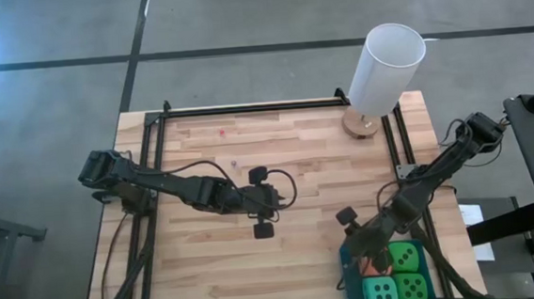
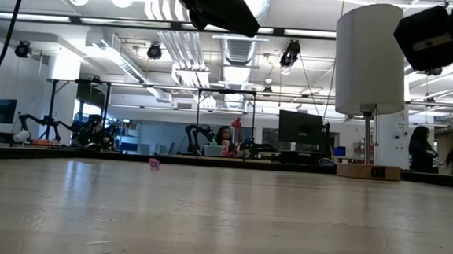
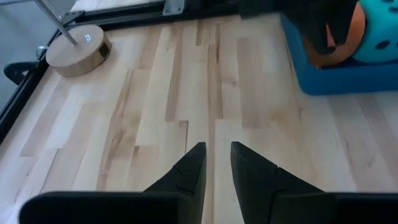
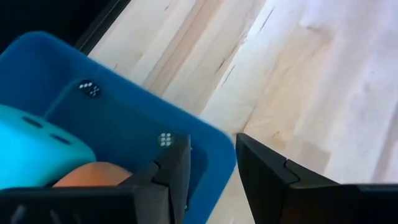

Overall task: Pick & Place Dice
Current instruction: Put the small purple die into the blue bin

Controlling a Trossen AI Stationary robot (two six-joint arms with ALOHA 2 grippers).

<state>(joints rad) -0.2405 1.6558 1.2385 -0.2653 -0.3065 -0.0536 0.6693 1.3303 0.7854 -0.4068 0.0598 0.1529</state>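
A blue bin [image 1: 350, 257] sits at the table's near right corner. In it lie two green dice [image 1: 404, 256] [image 1: 414, 288], a turquoise die [image 1: 381, 292] and an orange-red die [image 4: 93, 174], which lies next to the turquoise one [image 4: 31, 149]. My right gripper [image 4: 212, 146] hangs over the bin's far left corner [image 1: 367, 256], slanting down. It is open, with only the bin's rim and the table showing between its fingers. My left gripper [image 3: 217, 149] is moving above mid-table [image 1: 273, 203], its fingers a narrow gap apart and holding nothing.
A tall white cylinder [image 1: 386, 66] on a round wooden base [image 1: 361, 124] stands at the far right. A tiny pink thing [image 2: 155, 164] lies toward the far left. Black rails [image 1: 245, 107] run along the table's far, left and right edges. Bare wood stretches between the arms.
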